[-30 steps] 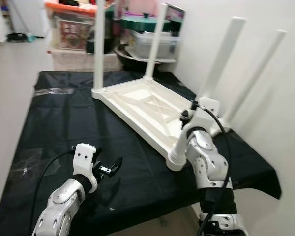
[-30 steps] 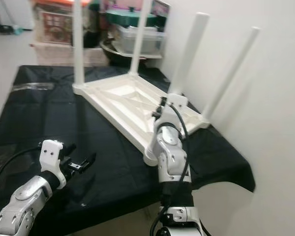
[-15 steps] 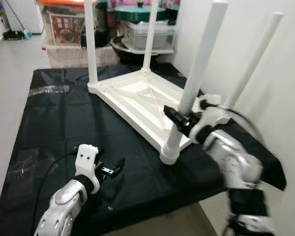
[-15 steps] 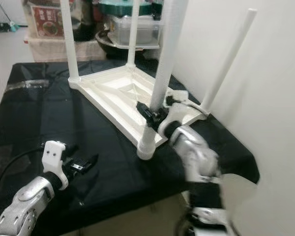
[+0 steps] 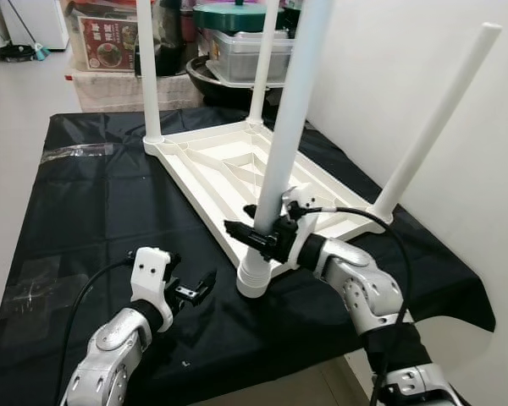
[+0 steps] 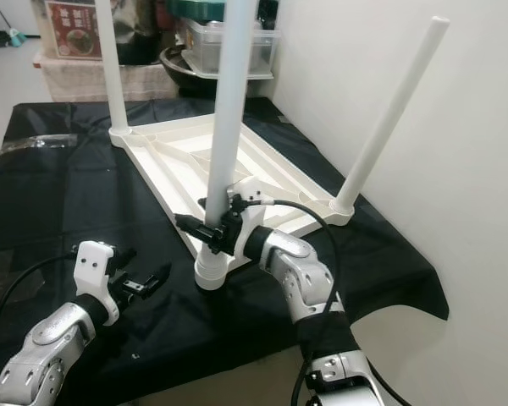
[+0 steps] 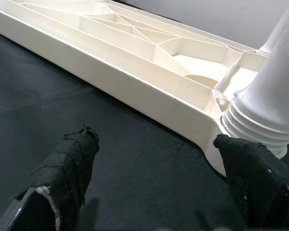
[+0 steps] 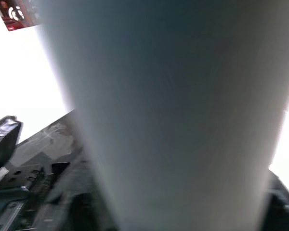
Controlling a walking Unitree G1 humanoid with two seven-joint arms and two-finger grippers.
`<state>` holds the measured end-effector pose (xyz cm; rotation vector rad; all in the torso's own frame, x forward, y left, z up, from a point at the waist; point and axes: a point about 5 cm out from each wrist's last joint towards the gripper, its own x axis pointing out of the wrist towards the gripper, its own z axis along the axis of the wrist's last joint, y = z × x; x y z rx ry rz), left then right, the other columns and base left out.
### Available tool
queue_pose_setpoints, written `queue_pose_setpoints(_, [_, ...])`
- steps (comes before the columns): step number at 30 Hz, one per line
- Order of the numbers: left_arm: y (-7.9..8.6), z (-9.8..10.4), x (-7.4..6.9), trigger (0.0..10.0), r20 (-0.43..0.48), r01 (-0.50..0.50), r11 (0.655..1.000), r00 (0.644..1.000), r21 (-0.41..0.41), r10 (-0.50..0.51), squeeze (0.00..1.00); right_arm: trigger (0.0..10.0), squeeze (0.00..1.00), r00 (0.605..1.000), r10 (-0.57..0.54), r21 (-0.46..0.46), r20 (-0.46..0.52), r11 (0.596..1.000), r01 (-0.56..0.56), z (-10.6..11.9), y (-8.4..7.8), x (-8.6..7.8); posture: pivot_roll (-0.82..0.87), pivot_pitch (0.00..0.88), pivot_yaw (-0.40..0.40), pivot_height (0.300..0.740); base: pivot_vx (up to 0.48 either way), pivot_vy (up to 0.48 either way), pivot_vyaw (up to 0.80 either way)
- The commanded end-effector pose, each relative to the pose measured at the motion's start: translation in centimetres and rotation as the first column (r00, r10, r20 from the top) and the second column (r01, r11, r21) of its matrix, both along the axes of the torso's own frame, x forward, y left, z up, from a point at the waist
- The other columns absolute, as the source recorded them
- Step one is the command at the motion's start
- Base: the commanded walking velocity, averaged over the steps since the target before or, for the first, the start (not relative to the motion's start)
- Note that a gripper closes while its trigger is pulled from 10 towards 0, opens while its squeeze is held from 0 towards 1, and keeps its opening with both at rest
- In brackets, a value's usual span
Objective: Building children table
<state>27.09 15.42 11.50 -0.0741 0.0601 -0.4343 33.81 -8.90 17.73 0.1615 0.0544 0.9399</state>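
Note:
A white children's table (image 5: 229,169) lies upside down on a black cloth (image 5: 93,203), its legs pointing up. My right gripper (image 5: 254,232) is open around the nearest leg (image 5: 292,110), low down just above its ribbed base (image 6: 210,269). That leg (image 8: 173,110) stands right against the right wrist camera. My left gripper (image 5: 195,290) hovers open over the cloth at the front left, a short way from the same leg's base (image 7: 265,115). Its two black fingers (image 7: 70,159) are spread wide with nothing between them, facing the table's rim (image 7: 135,82).
Storage boxes and a covered pot (image 5: 237,51) crowd the far end. A white wall (image 5: 389,85) runs close along the right, with one leg (image 5: 432,118) leaning near it. A clear plastic scrap (image 5: 80,152) lies on the cloth at the left. Beyond the cloth's left edge is floor (image 5: 17,110).
The right arm has swung round the near leg, its gripper open around it low down. The view has shifted closer. The left gripper has hardly moved.

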Motion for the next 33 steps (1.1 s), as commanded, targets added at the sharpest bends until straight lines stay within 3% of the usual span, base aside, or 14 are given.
queue_pose_setpoints(1, [0.0, -0.2, -0.2, 10.0, -0.007, 0.001, 1.0, 1.0, 0.01, 0.0, 0.0, 0.0, 0.0, 0.995, -0.097, -0.031, -0.002, 0.995, 0.097, 0.0, -0.7, 1.0, 0.14, 0.0, -0.151, 0.74, 0.0, 0.0, 0.0])
queue_pose_setpoints(7, [0.0, -0.2, -0.2, 10.0, -0.007, -0.002, 1.0, 1.0, 0.009, 0.003, 0.0, 0.0, 0.0, 0.855, -0.515, -0.191, -0.066, 0.847, 0.496, -1.8, -3.8, 3.1, 0.13, 0.0, -0.146, 0.74, 0.0, 0.0, 0.0])
queue_pose_setpoints(8, [-0.2, -0.4, -0.3, 10.0, -0.012, 0.003, 1.0, 1.0, 0.004, -0.003, 0.0, 0.0, 0.0, 0.576, -0.813, -0.279, -0.082, 0.574, 0.77, -3.2, -7.0, 2.8, 0.12, 0.0, -0.137, 0.74, 0.0, 0.0, 0.0])
queue_pose_setpoints(9, [-0.2, -0.4, -0.3, 10.0, -0.012, 0.003, 1.0, 1.0, 0.004, -0.003, 0.0, 0.0, 0.0, 0.576, -0.813, -0.279, -0.082, 0.574, 0.77, -3.2, -7.0, 2.8, 0.12, 0.0, -0.137, 0.74, 0.0, 0.0, 0.0])
queue_pose_setpoints(11, [-0.4, -0.5, -0.3, 10.0, -0.016, 0.007, 1.0, 1.0, 0.003, -0.007, 0.0, 0.0, 0.0, 0.335, -0.938, -0.302, -0.089, 0.346, 0.888, -3.9, -8.5, 1.3, 0.12, 0.0, -0.136, 0.74, 0.0, 0.0, 0.0])
queue_pose_setpoints(12, [-0.4, -0.4, -0.3, 10.0, -0.016, 0.008, 1.0, 1.0, 0.002, -0.008, 0.0, 0.0, 0.0, 0.32, -0.944, -0.296, -0.084, 0.331, 0.896, -3.9, -8.0, 0.5, 0.12, 0.0, -0.131, 0.74, 0.0, 0.0, 0.0])
queue_pose_setpoints(14, [-0.5, -0.2, -0.1, 10.0, -0.012, 0.01, 1.0, 1.0, 0.0, -0.01, 0.0, 0.0, 0.0, 0.371, -0.925, -0.283, -0.085, 0.38, 0.881, -3.6, -6.2, -0.4, 0.11, 0.0, -0.118, 0.74, 0.0, 0.0, 0.0])
queue_pose_setpoints(16, [-0.5, -0.1, 0.1, 10.0, -0.012, 0.024, 1.0, 1.0, 0.004, -0.024, 0.0, 0.1, 0.0, 0.508, -0.844, -0.254, -0.174, 0.537, 0.805, -3.7, -2.9, -1.2, 0.1, 0.0, -0.108, 0.74, 0.0, 0.0, 0.0])
queue_pose_setpoints(17, [-0.5, -0.2, 0.1, 10.0, -0.013, 0.028, 1.0, 1.0, 0.006, -0.028, 0.0, 10.0, 0.0, 0.573, -0.795, -0.226, -0.202, 0.607, 0.762, -3.5, -1.8, -1.1, 0.1, 0.0, -0.108, 0.74, 0.0, 0.0, 0.0])
queue_pose_setpoints(20, [-0.5, -0.1, 0.2, 10.0, -0.012, 0.032, 0.999, 0.999, 0.008, -0.031, 0.0, 10.0, 0.0, 0.638, -0.745, -0.171, -0.193, 0.666, 0.726, -2.9, -1.0, -1.0, 0.1, 0.0, -0.104, 0.74, 0.0, 0.0, 0.0])
queue_pose_setpoints(21, [-0.5, -0.1, 0.3, 10.0, -0.011, 0.032, 0.999, 0.999, 0.007, -0.032, 0.0, 10.0, 1.0, 0.689, -0.699, -0.076, -0.19, 0.71, 0.7, -1.8, -0.8, -0.6, 0.1, 0.0, -0.107, 0.74, 0.0, 0.0, 0.0])
queue_pose_setpoints(25, [-0.5, 0.0, 0.3, 10.0, -0.008, 0.03, 1.0, 1.0, 0.007, -0.03, 0.0, 10.0, 1.0, 0.693, -0.702, -0.046, -0.165, 0.707, 0.705, -0.9, -1.3, -0.1, 0.1, 0.0, -0.109, 0.74, 0.0, 0.0, 0.0])
queue_pose_setpoints(26, [-0.4, -0.1, 0.4, 10.0, -0.008, 0.026, 1.0, 1.0, 0.007, -0.026, 0.0, 10.0, 0.0, 0.802, -0.582, 0.063, -0.131, 0.803, 0.593, 1.6, -1.4, 0.1, 0.1, 0.0, -0.109, 0.74, 0.0, 0.0, 0.0])
queue_pose_setpoints(33, [-0.5, -0.1, 0.3, 10.0, -0.006, 0.025, 1.0, 1.0, 0.004, -0.025, 0.0, 10.0, 0.0, 0.974, -0.225, 0.05, 0.042, 0.974, 0.223, 3.3, -2.0, -1.4, 0.12, 0.0, -0.117, 0.74, 0.0, 0.0, 0.0])
